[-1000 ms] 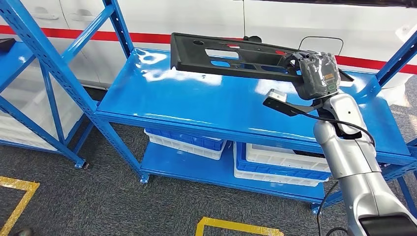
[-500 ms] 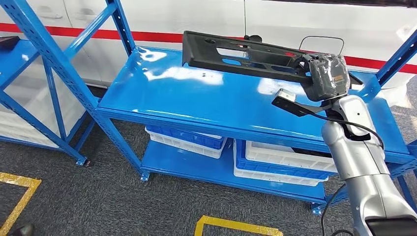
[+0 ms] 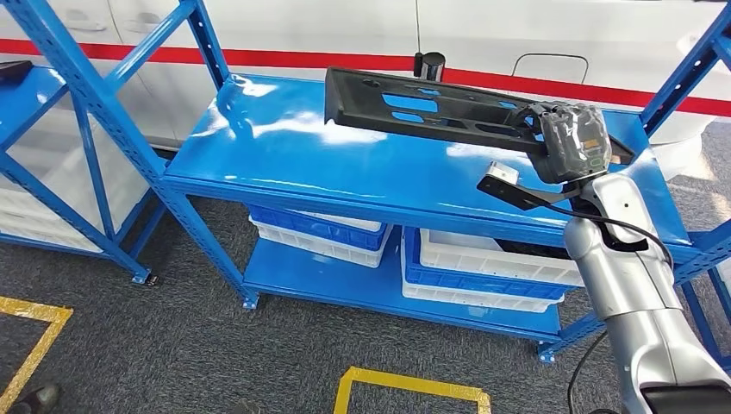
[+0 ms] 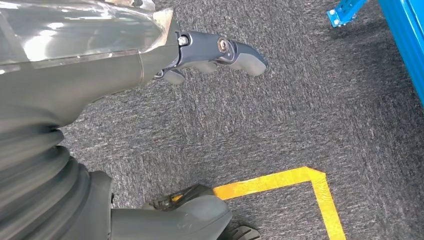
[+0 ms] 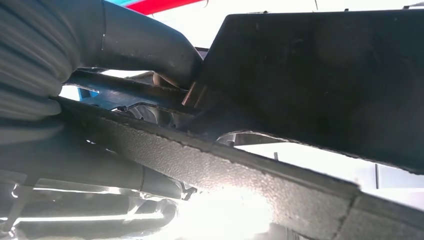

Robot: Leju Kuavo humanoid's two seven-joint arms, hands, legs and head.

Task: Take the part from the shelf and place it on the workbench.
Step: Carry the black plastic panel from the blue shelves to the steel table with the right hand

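The part (image 3: 431, 110) is a long flat black plastic panel with several cut-outs. My right hand (image 3: 571, 142) grips its right end and holds it lifted above the top board of the blue shelf (image 3: 284, 164). In the right wrist view the black part (image 5: 320, 90) runs close across the frame with my right hand (image 5: 135, 45) clamped on it. My left hand (image 4: 210, 55) hangs over the grey carpet, holding nothing, fingers partly curled.
White and blue bins (image 3: 491, 276) sit on the lower shelf board. A second blue rack (image 3: 52, 138) stands at the left. Yellow tape lines (image 3: 414, 392) mark the carpet. A white vehicle with a red stripe (image 3: 534, 52) stands behind the shelf.
The whole view has shifted, so the camera has moved. The part has stayed at about the same height above the shelf board and sits further right in the picture, still in my right hand.
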